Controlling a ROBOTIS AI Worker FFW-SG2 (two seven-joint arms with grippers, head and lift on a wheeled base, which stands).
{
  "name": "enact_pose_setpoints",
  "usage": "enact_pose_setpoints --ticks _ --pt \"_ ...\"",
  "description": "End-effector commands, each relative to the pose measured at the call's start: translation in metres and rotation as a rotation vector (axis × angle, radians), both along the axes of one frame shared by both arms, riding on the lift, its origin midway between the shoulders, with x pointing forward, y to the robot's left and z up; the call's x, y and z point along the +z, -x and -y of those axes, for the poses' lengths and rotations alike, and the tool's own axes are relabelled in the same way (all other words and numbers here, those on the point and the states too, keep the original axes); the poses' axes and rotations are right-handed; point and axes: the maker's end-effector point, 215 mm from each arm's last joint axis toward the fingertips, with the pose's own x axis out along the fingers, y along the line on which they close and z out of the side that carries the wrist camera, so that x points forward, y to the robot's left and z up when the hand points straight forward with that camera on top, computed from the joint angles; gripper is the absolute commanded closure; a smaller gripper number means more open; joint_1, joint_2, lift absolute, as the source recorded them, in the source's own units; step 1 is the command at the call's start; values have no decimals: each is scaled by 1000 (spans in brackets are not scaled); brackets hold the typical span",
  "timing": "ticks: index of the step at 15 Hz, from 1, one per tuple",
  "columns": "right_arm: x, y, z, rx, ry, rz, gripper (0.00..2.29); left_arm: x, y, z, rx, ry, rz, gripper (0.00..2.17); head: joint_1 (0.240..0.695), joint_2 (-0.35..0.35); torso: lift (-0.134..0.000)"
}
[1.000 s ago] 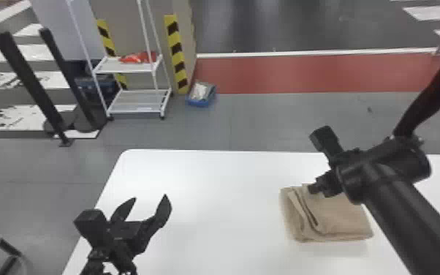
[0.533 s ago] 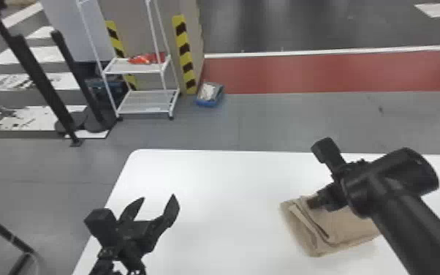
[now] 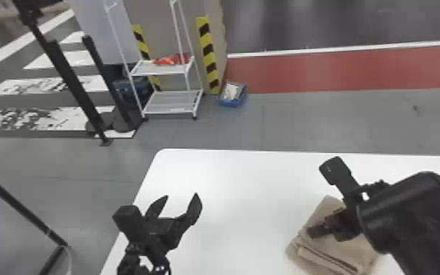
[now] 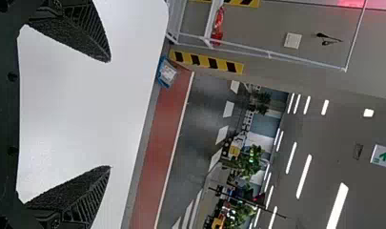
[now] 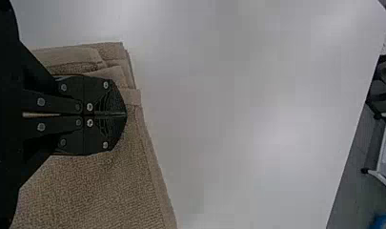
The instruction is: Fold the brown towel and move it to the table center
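"Where's the brown towel (image 3: 356, 252)?"

"Lower right of the head view, lying on the white table (image 3: 230, 183); it's folded into a compact bundle, one corner pointing up the frame, with layered edges along its lower left part."

"And the right gripper (image 3: 312, 233)?"

"Over that towel, coming in from the right edge; in its wrist view the right gripper (image 5: 126, 114) has its two fingers pressed together, overlapping the cloth near the layered hems; whether the tips touch it or pinch any of it, I can't tell."

"The left gripper (image 3: 181, 196)?"

"Lower left of centre, over the table's left part, well apart from the towel; its fingers are spread wide, with bare tabletop seen between them in the wrist view."

"What's behind?"

"Upper left, a white shelf rack (image 3: 171, 104) with a red item (image 3: 171, 59) on its upper shelf; a striped yellow-and-black strip (image 3: 208, 55) just right of the rack; a blue container (image 3: 232, 103) on the floor near the strip's foot; black posts (image 3: 73, 84) farther left."
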Motion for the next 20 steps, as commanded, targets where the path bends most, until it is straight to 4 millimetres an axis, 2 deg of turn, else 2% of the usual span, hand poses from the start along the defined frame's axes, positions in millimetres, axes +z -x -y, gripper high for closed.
enact_pose_setpoints --ticks 1,3,4,5,8,10,15,18,20 --pt "14 13 -10 2 -39 23 1926 0 -1 1 -1 1 1 76 695 263 0" --pt "36 20 -18 -8 -115 37 1926 1 -2 -1 2 -1 3 76 695 278 0" --pt "48 27 -16 -39 -138 18 1926 2 -3 -1 0 -1 4 76 695 287 0" --pt "52 39 -16 -60 -151 -13 1926 2 -3 -2 2 0 5 76 695 292 0" --pt "43 56 60 -210 -107 -79 1926 3 -4 -5 4 -3 5 76 695 291 0" --pt "37 62 96 -268 -56 -107 1926 4 -5 -2 -3 -3 8 76 695 239 0" --pt "45 38 153 -403 -59 -86 1926 2 -2 -3 0 -4 4 76 695 148 0" --pt "40 45 188 -490 -34 -147 1926 2 -1 -8 8 -4 3 76 695 107 0" --pt "33 51 200 -511 -9 -170 1926 3 -2 -8 8 -4 5 76 695 78 0"
